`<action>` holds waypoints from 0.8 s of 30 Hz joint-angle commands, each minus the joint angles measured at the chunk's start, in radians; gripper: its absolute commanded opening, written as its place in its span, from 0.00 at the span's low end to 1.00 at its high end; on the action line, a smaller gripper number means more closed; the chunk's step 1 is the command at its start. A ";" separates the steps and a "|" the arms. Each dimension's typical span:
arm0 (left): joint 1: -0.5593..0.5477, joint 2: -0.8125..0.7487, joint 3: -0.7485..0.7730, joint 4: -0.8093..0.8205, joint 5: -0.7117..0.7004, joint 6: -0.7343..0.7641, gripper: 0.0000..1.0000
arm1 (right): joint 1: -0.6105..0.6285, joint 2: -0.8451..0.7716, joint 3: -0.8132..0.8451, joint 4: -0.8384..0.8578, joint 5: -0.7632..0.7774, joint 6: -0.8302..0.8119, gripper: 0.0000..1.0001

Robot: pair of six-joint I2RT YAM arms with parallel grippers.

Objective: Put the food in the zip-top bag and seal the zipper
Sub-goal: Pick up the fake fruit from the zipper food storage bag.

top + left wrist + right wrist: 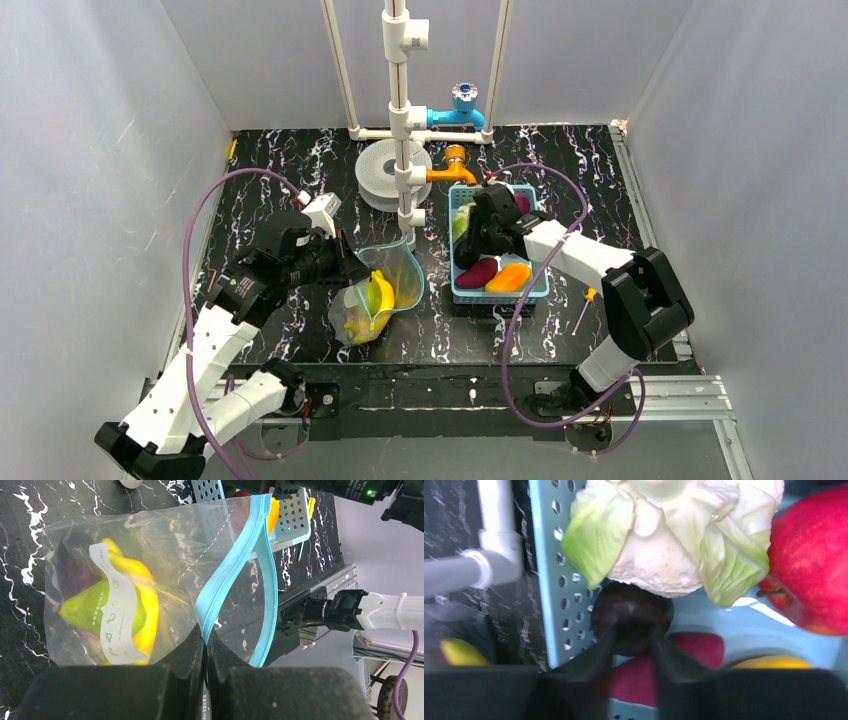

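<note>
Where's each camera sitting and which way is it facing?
Top external: above, behind the arms, looking down at the table; both arms show.
Left wrist: on left arm, facing left gripper pinching the zipper.
Right wrist: on right arm, right gripper facing cabbage in basket.
Shared: top and left see the zip-top bag.

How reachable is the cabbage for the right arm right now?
Probably yes: the right gripper is inside the light-blue basket, the cabbage just ahead of it. Only a small dark round object sits between them.
</note>
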 commanded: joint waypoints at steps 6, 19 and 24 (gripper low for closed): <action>-0.003 -0.008 0.010 -0.002 0.007 0.001 0.00 | -0.004 -0.071 -0.012 -0.008 0.043 -0.028 0.40; -0.002 -0.010 0.011 -0.012 -0.002 0.005 0.00 | -0.003 0.084 0.054 0.012 -0.034 -0.050 0.69; -0.002 -0.007 0.011 -0.012 -0.002 0.008 0.00 | -0.004 0.116 0.047 0.012 -0.040 -0.041 0.75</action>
